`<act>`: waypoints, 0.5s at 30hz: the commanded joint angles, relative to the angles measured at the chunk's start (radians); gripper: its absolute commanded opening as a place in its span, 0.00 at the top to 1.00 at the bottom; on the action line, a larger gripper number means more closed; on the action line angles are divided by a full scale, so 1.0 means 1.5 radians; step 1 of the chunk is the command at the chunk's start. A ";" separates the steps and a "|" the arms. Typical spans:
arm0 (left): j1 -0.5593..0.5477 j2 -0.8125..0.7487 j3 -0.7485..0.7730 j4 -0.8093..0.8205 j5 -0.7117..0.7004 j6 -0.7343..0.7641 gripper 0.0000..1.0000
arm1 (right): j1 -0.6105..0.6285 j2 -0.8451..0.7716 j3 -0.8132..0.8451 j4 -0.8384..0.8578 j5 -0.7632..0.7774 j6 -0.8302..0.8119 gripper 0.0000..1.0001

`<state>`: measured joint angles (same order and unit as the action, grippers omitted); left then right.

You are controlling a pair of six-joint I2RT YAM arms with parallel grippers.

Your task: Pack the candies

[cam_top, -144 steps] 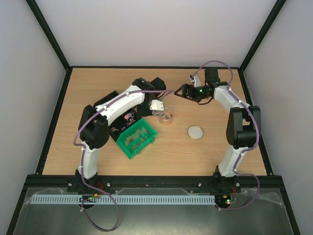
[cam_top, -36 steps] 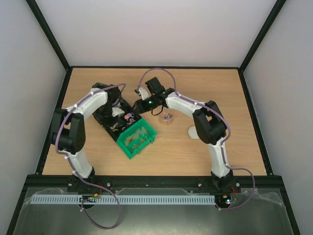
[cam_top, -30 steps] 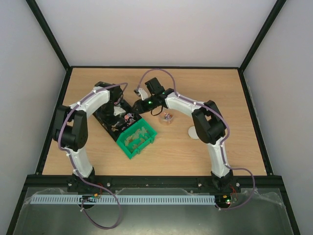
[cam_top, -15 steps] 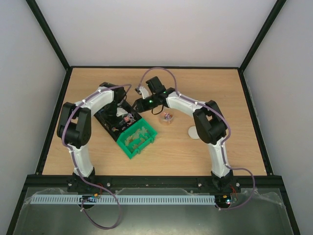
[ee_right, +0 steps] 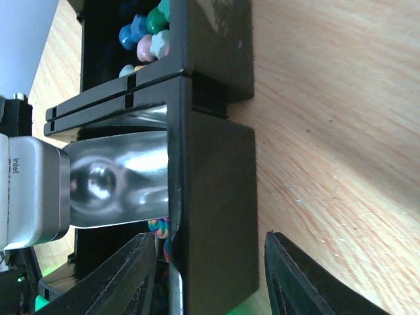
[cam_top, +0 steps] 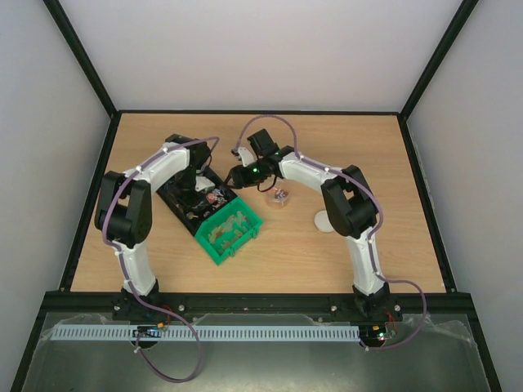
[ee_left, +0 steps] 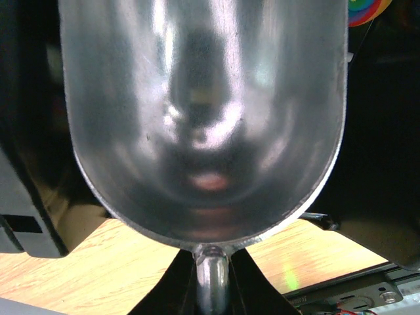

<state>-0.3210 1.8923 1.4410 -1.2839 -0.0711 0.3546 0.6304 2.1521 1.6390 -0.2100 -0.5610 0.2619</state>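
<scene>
Candies point(ee_right: 146, 31) in blue, green and pink lie in a black bin point(cam_top: 189, 206); a rainbow swirl candy point(ee_right: 159, 228) sits by its wall point(ee_right: 213, 190). More candies fill a small clear cup point(cam_top: 280, 197). In the left wrist view my left gripper point(ee_left: 211, 262) is shut on the handle of a metal scoop point(ee_left: 203, 118), whose bowl looks empty and hangs inside the black bin. My right gripper point(ee_right: 209, 239) is open and straddles the bin's right wall, with a gap at each finger. From above, the left gripper point(cam_top: 197, 186) and right gripper point(cam_top: 232, 177) meet at the bin.
A green bin point(cam_top: 230, 231) of pale candies touches the black bin's near end. A round white lid point(cam_top: 324, 221) lies right of the cup, partly behind my right arm. Black frame posts border the wooden table point(cam_top: 351, 253).
My right gripper's jaws have spread apart off the black bin's wall. The left arm has swung a little to the right with the scoop over the bin.
</scene>
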 commanded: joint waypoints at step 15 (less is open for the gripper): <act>-0.009 -0.029 -0.033 0.107 0.081 0.001 0.98 | 0.029 0.034 0.018 -0.035 -0.061 -0.001 0.78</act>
<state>-0.3225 1.8877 1.4303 -1.2522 -0.0257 0.3519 0.6621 2.1956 1.6432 -0.2214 -0.6044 0.2611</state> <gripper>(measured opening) 0.071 0.245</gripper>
